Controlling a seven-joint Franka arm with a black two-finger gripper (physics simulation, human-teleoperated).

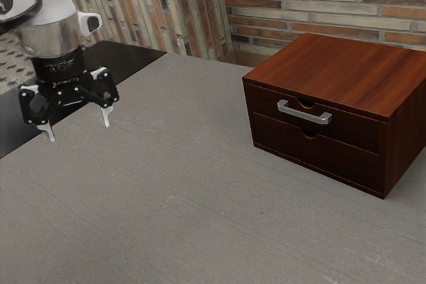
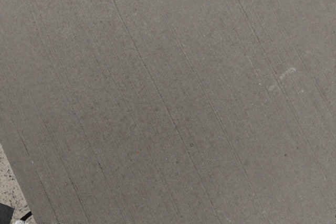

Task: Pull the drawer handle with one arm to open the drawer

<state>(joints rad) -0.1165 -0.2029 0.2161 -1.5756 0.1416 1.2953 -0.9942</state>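
Nothing done yet: gripper (image 1: 76,124) hovering over table (image 1: 166,197), fingers spread, empty, well apart from handle (image 1: 304,112); drawer (image 1: 313,119) sitting closed.

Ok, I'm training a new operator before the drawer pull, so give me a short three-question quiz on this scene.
1. True or false: the hand is shut on the handle.
2. Which drawer of the cabinet carries the handle? A top, B bottom, C both.
3. Fill in: the top drawer is ___.
Key: 1 false, the hand is open and apart from the handle; 2 A; 3 shut.
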